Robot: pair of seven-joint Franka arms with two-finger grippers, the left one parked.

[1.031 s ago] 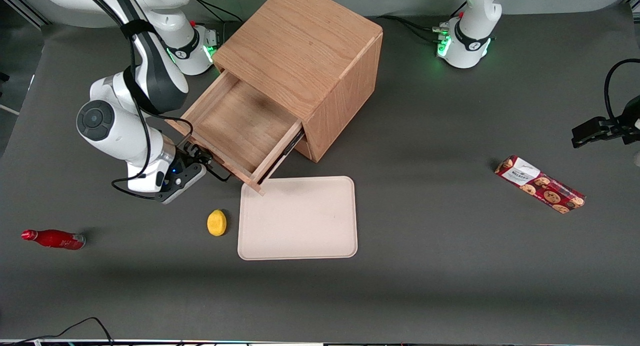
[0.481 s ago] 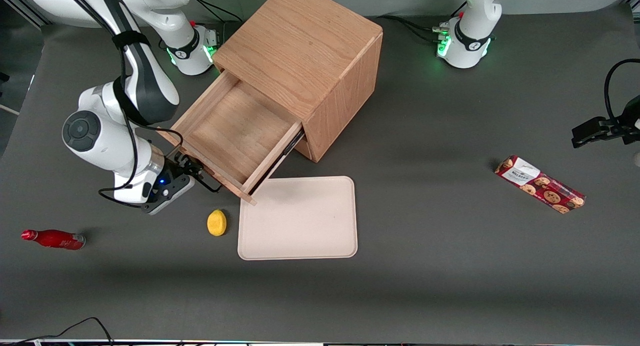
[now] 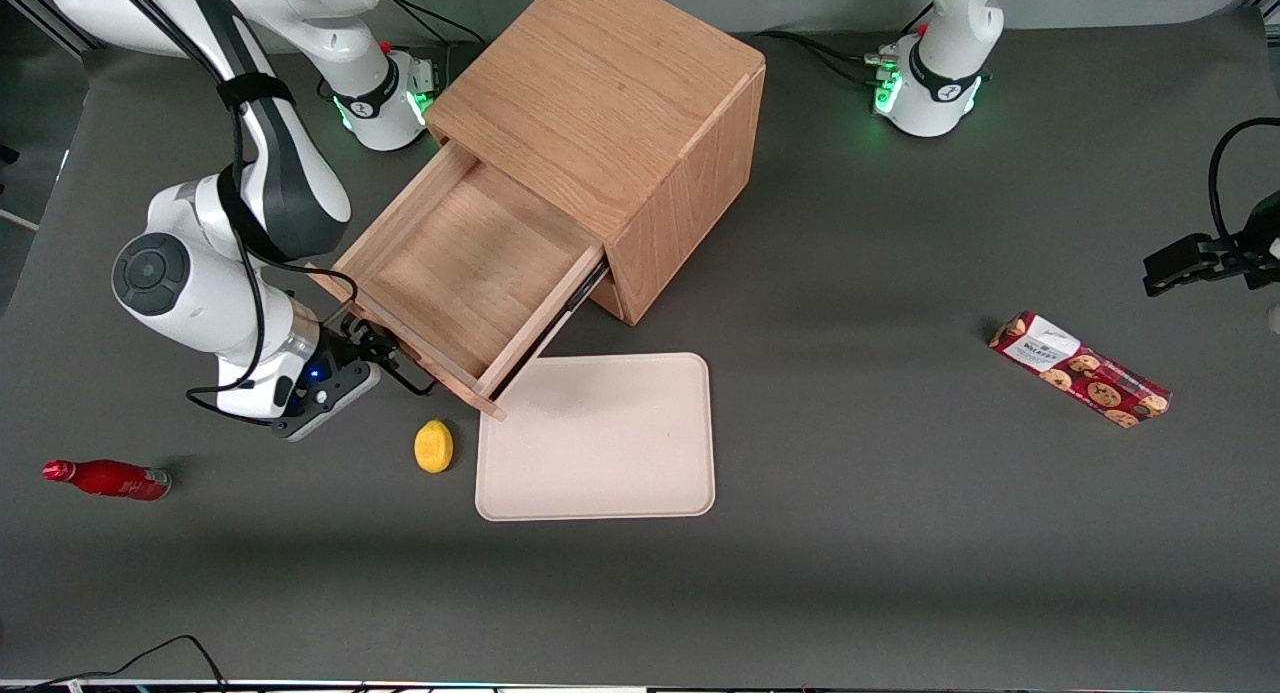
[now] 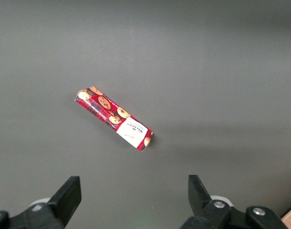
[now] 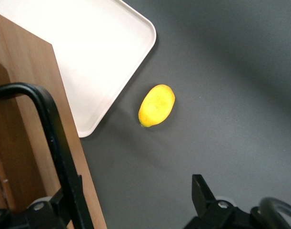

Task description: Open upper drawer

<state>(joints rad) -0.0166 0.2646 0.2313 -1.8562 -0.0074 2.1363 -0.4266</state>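
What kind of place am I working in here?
Probably a robot lab bench, not a home: a grey matted table with arm bases bolted on, an oak cabinet, its upper drawer pulled out, and the gripper at the drawer's handle.

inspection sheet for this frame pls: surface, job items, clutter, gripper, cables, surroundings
Surface: dark grey table, no spills seen.
Job's things: upper drawer pulled well out of the oak cabinet, nothing inside.
Clutter: lemon beside beige tray; red bottle lying flat; cookie pack toward the parked arm's end.
Gripper: gripper at the drawer's black handle.
Cables: black cable at the table's near edge.
Surroundings: pale wall behind the table, floor and metal frame at the left.
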